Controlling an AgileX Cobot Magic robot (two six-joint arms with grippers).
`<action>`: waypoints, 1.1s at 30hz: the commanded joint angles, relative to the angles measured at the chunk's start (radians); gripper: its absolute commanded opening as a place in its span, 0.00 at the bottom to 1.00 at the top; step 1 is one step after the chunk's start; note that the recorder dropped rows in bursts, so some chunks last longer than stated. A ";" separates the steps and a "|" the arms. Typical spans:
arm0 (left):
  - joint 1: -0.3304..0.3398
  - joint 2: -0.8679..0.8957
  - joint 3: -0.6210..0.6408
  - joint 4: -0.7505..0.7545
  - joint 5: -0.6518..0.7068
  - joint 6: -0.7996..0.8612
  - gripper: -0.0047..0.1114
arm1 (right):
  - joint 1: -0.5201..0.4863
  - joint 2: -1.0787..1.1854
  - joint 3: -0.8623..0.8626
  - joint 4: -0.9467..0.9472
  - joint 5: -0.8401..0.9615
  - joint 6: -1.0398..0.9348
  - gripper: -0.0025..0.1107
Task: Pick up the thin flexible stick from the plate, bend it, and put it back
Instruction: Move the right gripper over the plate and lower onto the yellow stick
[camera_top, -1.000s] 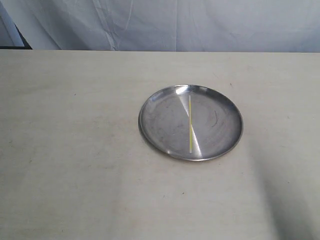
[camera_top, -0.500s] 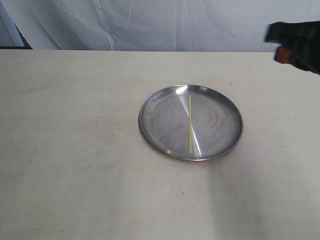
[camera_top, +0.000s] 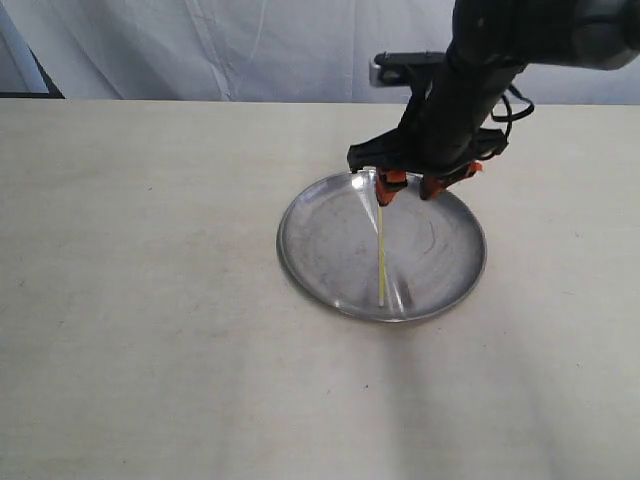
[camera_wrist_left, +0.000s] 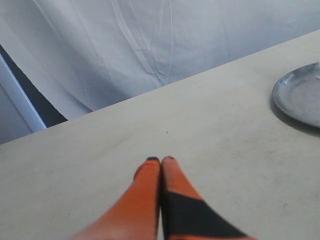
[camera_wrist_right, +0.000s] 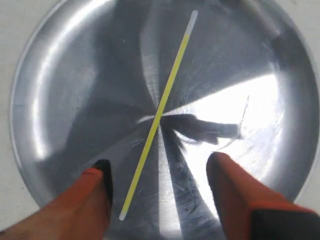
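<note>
The thin yellow-green stick (camera_top: 381, 258) lies straight across the silver plate (camera_top: 320, 250) in the exterior view. My right gripper (camera_top: 407, 186) hangs open over the plate's far rim, just above the stick's far end. In the right wrist view the stick (camera_wrist_right: 159, 114) runs diagonally over the plate (camera_wrist_right: 55, 90), and its near end lies between the two orange fingers of the right gripper (camera_wrist_right: 159, 172), closer to one of them. Nothing is held. My left gripper (camera_wrist_left: 160, 160) is shut and empty above the bare table, with the plate's edge (camera_wrist_left: 300, 95) off to one side.
The pale tabletop (camera_top: 150, 300) spreads wide around the plate. A white cloth backdrop (camera_top: 250, 50) hangs behind the table's far edge. A bright glare streak (camera_top: 395, 285) crosses the plate beside the stick.
The right arm has swung in from the upper right and come down over the plate's far rim. The stick and plate have not moved.
</note>
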 joint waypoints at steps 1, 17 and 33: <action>-0.004 -0.007 0.003 -0.006 -0.005 0.000 0.04 | 0.007 0.081 -0.013 0.000 0.027 0.034 0.52; -0.004 -0.007 0.003 -0.006 -0.005 0.000 0.04 | 0.110 0.177 -0.013 -0.079 0.037 0.178 0.52; -0.004 -0.007 0.003 -0.006 -0.005 0.000 0.04 | 0.112 0.183 -0.013 -0.125 0.053 0.228 0.48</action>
